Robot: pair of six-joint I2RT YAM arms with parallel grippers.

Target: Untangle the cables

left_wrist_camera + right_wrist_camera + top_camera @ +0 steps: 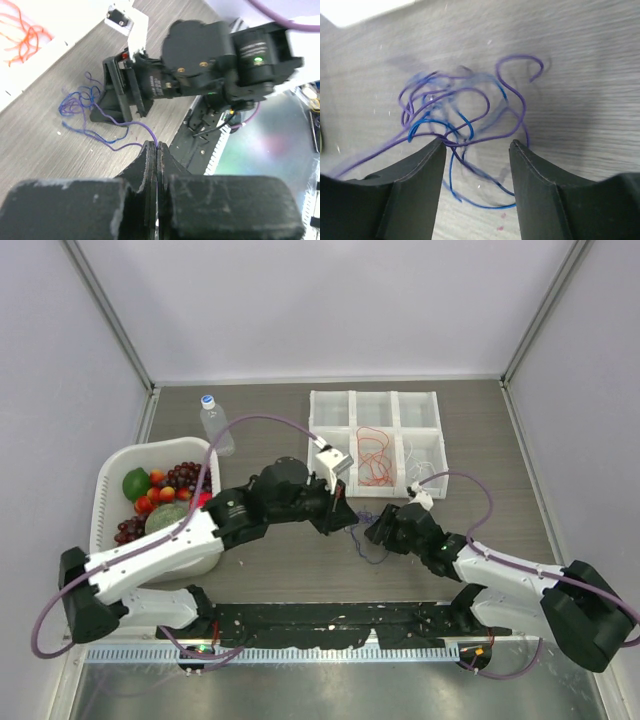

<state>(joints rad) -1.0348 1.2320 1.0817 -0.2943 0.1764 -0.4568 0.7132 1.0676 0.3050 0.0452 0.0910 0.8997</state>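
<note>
- The left pincer [156, 149] is closed flat, and one end of a purple cable [150, 136] is clamped between its tips. That strand is judged to be held so that it can be drawn out of the knot.
- The right pincer [476, 150] is held open, low over the surface [580, 60], with a finger set on either side of the tangle [455, 115]. Nothing is gripped by it. From this placing, the knot is probably meant to be caught or pinned there while the clamped end is pulled the other way.
- The tangle, made of dark blue and purple strands looped through one another, is found near the middle of the surface. It lies just on the near side of the white tray [375, 393], between the two pincers.
- An orange-red bundle [372, 455] is laid in a middle compartment of the tray, well apart from the knot. That compartment is taken to be where freed cables are put.
- Care is called for. The clamped strand is very thin and could slip, and the loops could be tightened rather than loosened by a hard pull.
</note>
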